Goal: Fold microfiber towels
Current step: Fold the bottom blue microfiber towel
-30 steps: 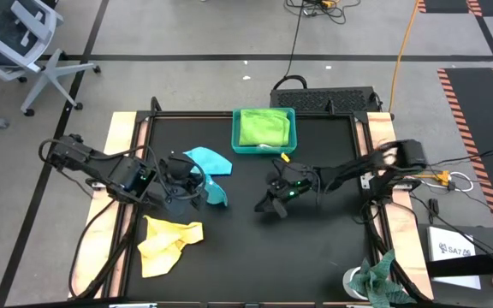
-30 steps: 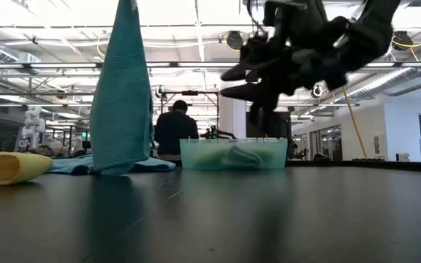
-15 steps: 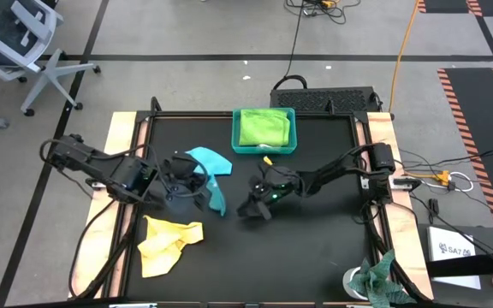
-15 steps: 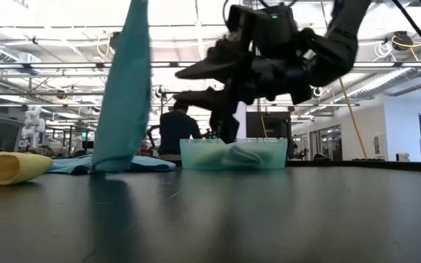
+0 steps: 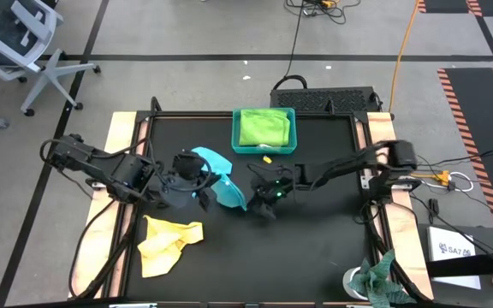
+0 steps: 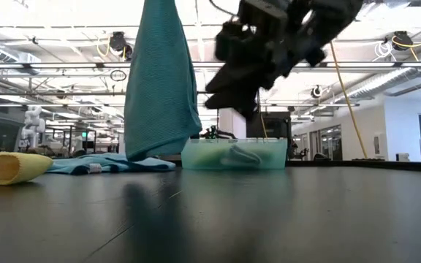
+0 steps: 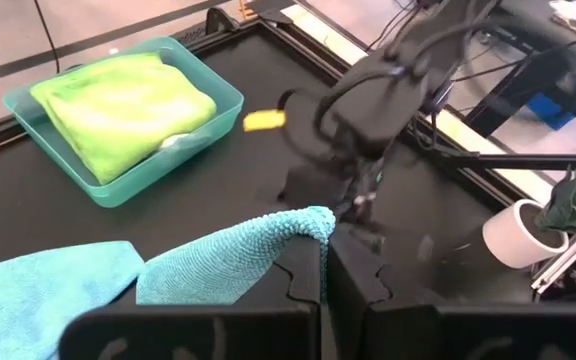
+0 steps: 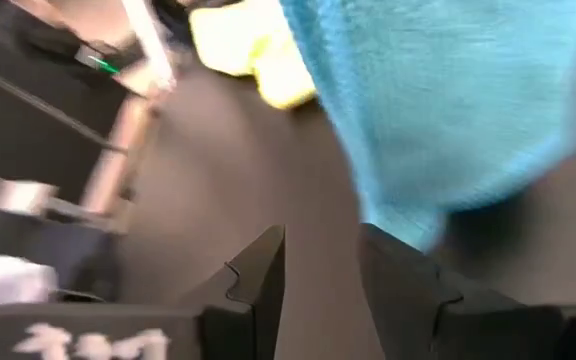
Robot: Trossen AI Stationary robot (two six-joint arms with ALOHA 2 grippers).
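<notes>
nearest you in the low view, the yellow towel lies crumpled on the black table, at the front left corner as the high view shows it. just past it, your left gripper is pinched shut on a corner of the turquoise towel; the left wrist view shows the cloth's corner clamped between the closed fingers. the towel hangs from that grip as a tall drape in the low view, with its lower end clear of the table.

your right gripper is just beside the hanging towel, near the table's middle, raised above the surface. its fingers stand apart with nothing between them, and the towel's lower edge is close ahead of them without touching.

farther back, the teal tray sits at the table's far edge with a folded lime green towel inside it. a small yellow piece lies just in front of the tray.

off the table at the right front corner, a white paper carries dark print, too small to read.
</notes>
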